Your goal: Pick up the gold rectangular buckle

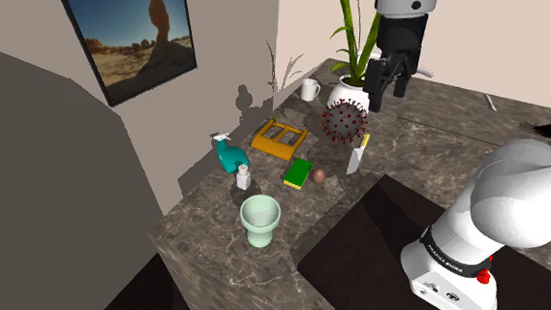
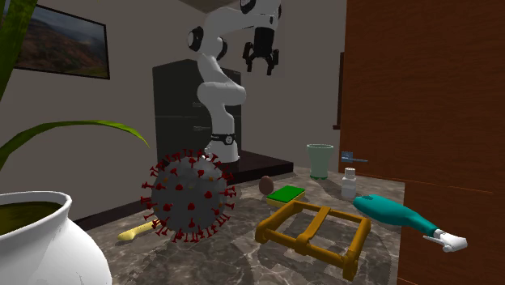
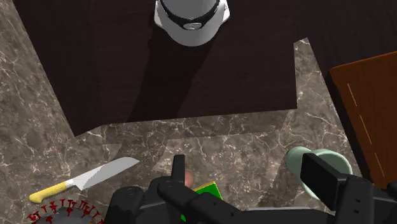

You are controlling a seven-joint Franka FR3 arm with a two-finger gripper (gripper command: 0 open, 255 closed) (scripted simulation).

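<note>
So, reading the shoulder view from its left, I am seeing a teal spray bottle (image 1: 230,157) lying on its side and a pale green cup (image 1: 259,219) standing on the marble counter (image 1: 209,272). To their right and nearer the wall, the gold rectangular buckle (image 1: 280,137) is lying flat with nothing touching it. A green sponge (image 1: 297,173) is lying just on its near side, and a spiky grey-and-red ball (image 1: 344,121) is sitting to its right, with a knife (image 1: 358,155) beside that. Farther right, the gripper (image 1: 387,95) is hanging high above the counter, well apart from the buckle, its fingers spread and carrying nothing. I am judging the task as not begun: I am yet to bring the hand across over the buckle, lower it, close on one bar and lift.
</note>
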